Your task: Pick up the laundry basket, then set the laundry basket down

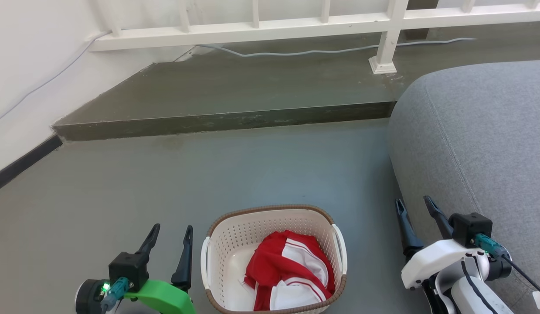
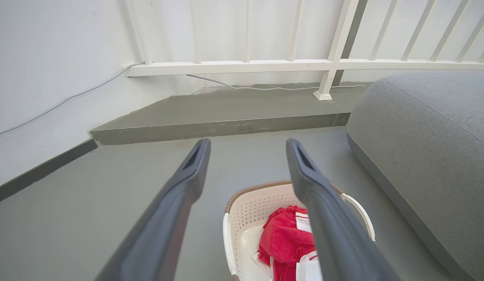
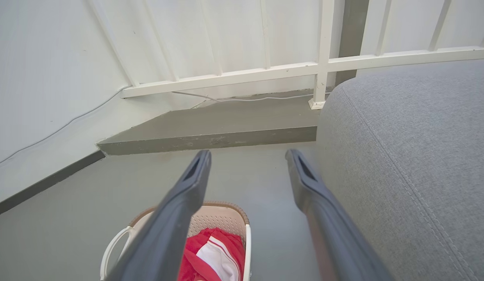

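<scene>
The laundry basket (image 1: 235,244) stands on the grey floor at the bottom centre of the head view, cream with perforated walls, a brown rim and white side handles. A red and white garment (image 1: 291,272) lies inside it. My left gripper (image 1: 171,231) is open, to the left of the basket and apart from it. To the basket's right my right gripper (image 1: 413,205) is open too, close to the sofa. The left wrist view shows the basket (image 2: 249,210) low between the left gripper's (image 2: 247,146) fingers. In the right wrist view the basket (image 3: 222,218) sits at the lower left below the right gripper (image 3: 247,156).
A grey sofa (image 1: 479,139) fills the right side, its edge close to my right gripper. A raised step (image 1: 235,120) crosses the floor beyond the basket, with a white railing (image 1: 261,28) and a cable (image 1: 304,52) behind it. A white wall (image 1: 25,78) runs along the left.
</scene>
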Available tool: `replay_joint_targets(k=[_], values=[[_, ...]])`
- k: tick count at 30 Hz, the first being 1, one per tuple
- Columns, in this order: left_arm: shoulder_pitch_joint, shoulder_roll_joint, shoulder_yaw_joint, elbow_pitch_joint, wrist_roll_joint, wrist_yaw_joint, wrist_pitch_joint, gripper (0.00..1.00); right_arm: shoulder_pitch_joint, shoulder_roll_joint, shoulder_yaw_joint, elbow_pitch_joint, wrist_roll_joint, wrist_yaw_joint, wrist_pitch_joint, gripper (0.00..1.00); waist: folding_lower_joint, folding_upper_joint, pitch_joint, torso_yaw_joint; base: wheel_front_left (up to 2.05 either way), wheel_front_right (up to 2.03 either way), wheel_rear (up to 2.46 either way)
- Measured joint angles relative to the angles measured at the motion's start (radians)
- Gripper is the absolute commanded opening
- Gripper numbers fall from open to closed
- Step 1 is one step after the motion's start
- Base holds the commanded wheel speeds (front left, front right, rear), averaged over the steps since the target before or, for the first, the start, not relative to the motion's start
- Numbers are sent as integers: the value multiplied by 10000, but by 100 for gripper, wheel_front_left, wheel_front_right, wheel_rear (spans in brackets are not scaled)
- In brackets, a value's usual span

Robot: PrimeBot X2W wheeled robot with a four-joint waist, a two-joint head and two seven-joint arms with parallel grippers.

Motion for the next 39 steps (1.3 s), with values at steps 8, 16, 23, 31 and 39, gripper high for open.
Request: replay_joint_targets(k=[8, 16, 23, 31, 39], values=[[281, -19, 123, -412, 236, 81, 0, 100, 132, -90, 82, -222, -125, 10, 0, 100, 0, 0, -41, 42, 0, 0, 0], [460, -94, 334, -754, 422, 90, 0, 100, 152, -98, 79, -497, -259, 0, 0, 100, 0, 0, -75, 101, 0, 0, 0], [711, -94, 453, -809, 522, 92, 0, 100, 386, -100, 71, -504, -261, -79, 0, 100, 0, 0, -79, 83, 0, 0, 0], [841, -105, 543, -922, 604, 92, 0, 100, 387, -121, 52, -529, -261, -82, 0, 100, 0, 0, -59, 46, 0, 0, 0], [856, -178, 594, -884, 598, 82, 8, 0, 418, -84, 44, -453, -259, -77, 0, 0, 0, 0, -44, 32, 0, 0, 0]])
